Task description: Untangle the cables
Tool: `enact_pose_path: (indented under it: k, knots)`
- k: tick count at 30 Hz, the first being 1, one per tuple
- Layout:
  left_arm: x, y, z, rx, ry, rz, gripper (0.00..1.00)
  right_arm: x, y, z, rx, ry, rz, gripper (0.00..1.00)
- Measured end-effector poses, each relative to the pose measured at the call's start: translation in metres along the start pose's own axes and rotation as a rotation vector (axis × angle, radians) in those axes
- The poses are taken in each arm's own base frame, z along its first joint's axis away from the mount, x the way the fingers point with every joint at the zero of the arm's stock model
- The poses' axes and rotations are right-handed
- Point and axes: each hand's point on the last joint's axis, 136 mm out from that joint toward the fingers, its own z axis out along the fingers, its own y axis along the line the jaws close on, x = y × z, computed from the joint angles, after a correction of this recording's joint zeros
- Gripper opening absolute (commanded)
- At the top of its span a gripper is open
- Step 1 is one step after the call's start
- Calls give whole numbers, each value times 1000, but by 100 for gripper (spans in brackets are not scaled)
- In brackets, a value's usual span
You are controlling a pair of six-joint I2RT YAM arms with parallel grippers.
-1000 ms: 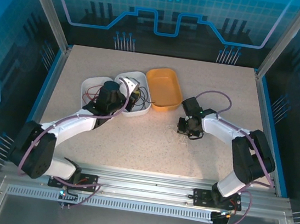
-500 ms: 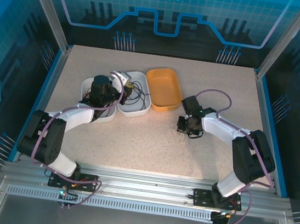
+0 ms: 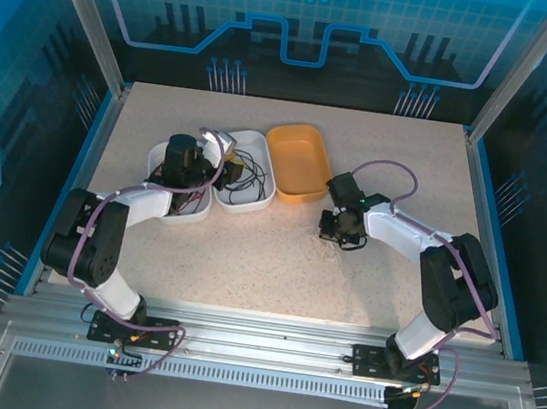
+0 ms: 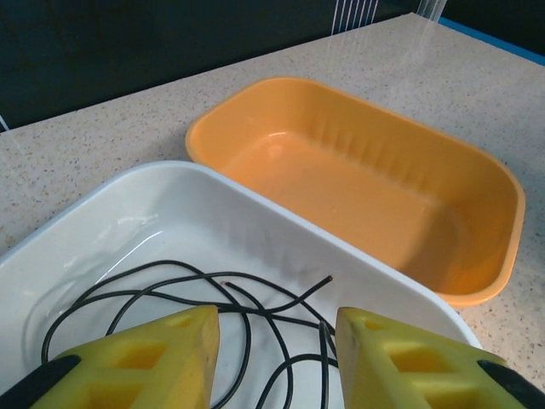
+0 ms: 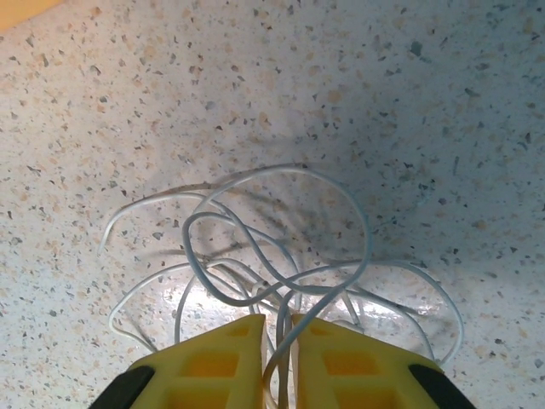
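The left arm (image 3: 137, 209) and right arm (image 3: 401, 233) have white links between bulky black joints, trailing purple-grey hoses (image 3: 389, 167). Their fingers (image 4: 140, 358) are yellow, with square recesses, and black further back.

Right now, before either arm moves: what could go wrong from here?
1. The right gripper is shut on the white wires, which loop over each other on the table. A straight pull may tighten the tangle or drag the whole bunch.
2. The left gripper stands open above the black wires in the white tray. Closing could catch several strands, and lifting might shove that tray against the orange tray beside it.
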Motion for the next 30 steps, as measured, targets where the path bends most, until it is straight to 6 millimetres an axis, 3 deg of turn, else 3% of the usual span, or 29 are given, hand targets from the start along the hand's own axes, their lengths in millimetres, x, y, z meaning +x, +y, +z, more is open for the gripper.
enact_pose_path:
  k: [6, 8, 9, 18, 23, 30]
  knots:
    - [0, -2, -1, 10, 6, -41, 61, 1, 1, 0, 3, 3, -5, 19]
    - [-2, -4, -5, 10, 10, -60, 80, 2, 0, 0, 7, 5, -4, 20]
    - [-5, -5, -7, 8, 7, -71, 98, 2, 0, 0, 9, 6, -5, 21]
    - [-59, -15, -44, 1, -117, -200, 99, 2, -2, -8, 23, -9, -14, 28]
    - [-65, -29, -63, -9, -125, -270, 99, -2, 2, -20, 11, -49, -25, 33]
    - [-57, -99, -72, 5, -65, -219, 99, -4, -2, -29, 21, -89, -20, 41]
